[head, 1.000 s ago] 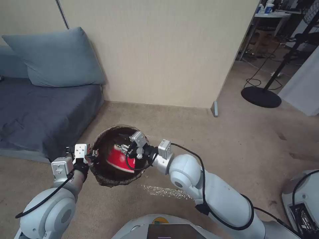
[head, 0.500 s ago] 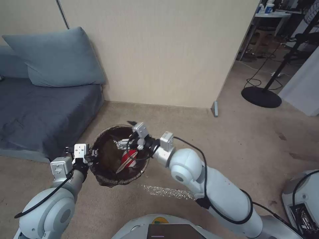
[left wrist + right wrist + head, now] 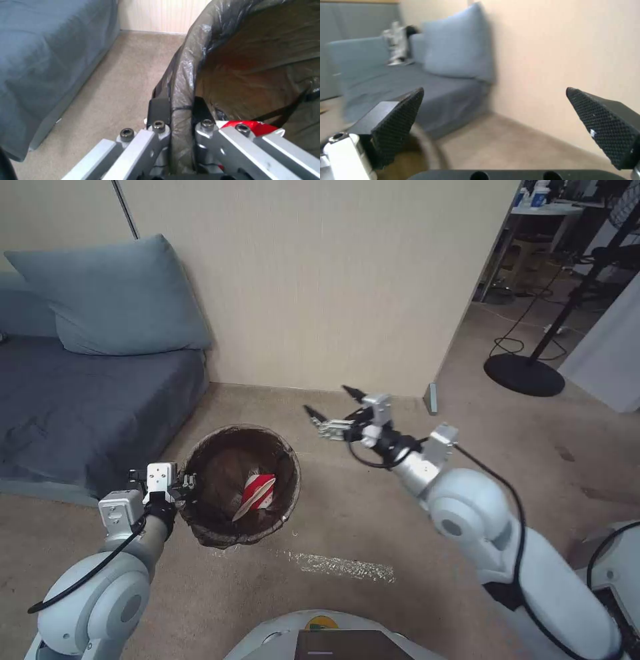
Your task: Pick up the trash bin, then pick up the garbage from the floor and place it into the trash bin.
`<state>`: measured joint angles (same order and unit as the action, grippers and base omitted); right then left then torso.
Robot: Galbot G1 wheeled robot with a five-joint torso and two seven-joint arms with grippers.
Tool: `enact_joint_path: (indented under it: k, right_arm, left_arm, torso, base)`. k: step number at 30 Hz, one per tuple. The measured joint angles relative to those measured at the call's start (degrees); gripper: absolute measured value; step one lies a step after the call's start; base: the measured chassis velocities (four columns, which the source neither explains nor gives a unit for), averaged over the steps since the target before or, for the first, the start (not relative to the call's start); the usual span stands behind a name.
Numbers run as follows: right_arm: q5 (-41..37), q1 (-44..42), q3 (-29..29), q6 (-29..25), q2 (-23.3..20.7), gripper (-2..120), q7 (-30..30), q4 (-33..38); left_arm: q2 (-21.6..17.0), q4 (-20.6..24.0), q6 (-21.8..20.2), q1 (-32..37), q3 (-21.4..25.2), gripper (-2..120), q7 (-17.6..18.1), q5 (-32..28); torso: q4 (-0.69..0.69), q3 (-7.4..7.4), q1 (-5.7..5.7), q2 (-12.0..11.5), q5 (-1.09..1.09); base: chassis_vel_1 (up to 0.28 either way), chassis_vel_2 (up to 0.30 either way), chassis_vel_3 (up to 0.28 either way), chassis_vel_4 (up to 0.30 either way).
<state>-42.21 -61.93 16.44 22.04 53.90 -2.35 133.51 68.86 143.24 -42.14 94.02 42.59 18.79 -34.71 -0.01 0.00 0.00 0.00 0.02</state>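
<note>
The trash bin point(image 3: 283, 499), round and lined with a dark brown bag, hangs just above the carpet at centre left. My left gripper point(image 3: 189, 488) is shut on its rim, one finger inside and one outside the bag point(image 3: 181, 82). A red-and-white crumpled carton point(image 3: 254, 495), a piece of the garbage, lies inside the bin; its red edge point(image 3: 260, 125) shows behind the left gripper's fingers. My right gripper point(image 3: 331, 405) is raised to the right of the bin, near the wall, open and holding nothing. Its black textured pads point(image 3: 398, 117) stand wide apart.
A dark blue sofa point(image 3: 80, 407) with a blue cushion point(image 3: 113, 297) stands to the left, close to the bin. A beige wall point(image 3: 320, 280) rises behind. Open carpet spreads to the right, toward a black stand base point(image 3: 523, 375) with cables. A shiny scuffed patch point(image 3: 340, 565) marks the carpet.
My right gripper let go of the red-and-white carton, which dropped into the bin. The gripper then opened and swung up and right, away from the bin. The left arm held still.
</note>
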Motion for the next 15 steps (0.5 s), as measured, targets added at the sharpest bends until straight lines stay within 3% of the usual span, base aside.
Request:
enact_joint_path:
  k: [6,12,15]
  right_arm:
    - [3.8,-8.33,5.35,-4.17,0.31,100,-2.44,1.18]
    - [11.86,-15.8,8.52,-9.66,4.79,100,-4.65,1.16]
    - [21.22,-24.2,12.34,-13.88,13.24,100,-1.56,1.29]
  left_arm:
    - [0.17,0.0,0.0,-0.66,0.26,2,0.01,0.35]
    - [0.38,0.0,0.01,-1.47,0.61,2,-0.06,1.6]
    - [0.8,0.0,0.48,-1.45,0.88,2,-1.18,4.13]
  torso:
    - [0.0,0.0,0.0,0.0,-0.01]
    - [0.03,0.0,0.0,0.0,-0.02]
    - [0.01,0.0,0.0,0.0,-0.02]
  base:
    - [0.0,0.0,0.0,0.0]
    - [0.0,0.0,0.0,0.0]
    - [0.0,0.0,0.0,0.0]
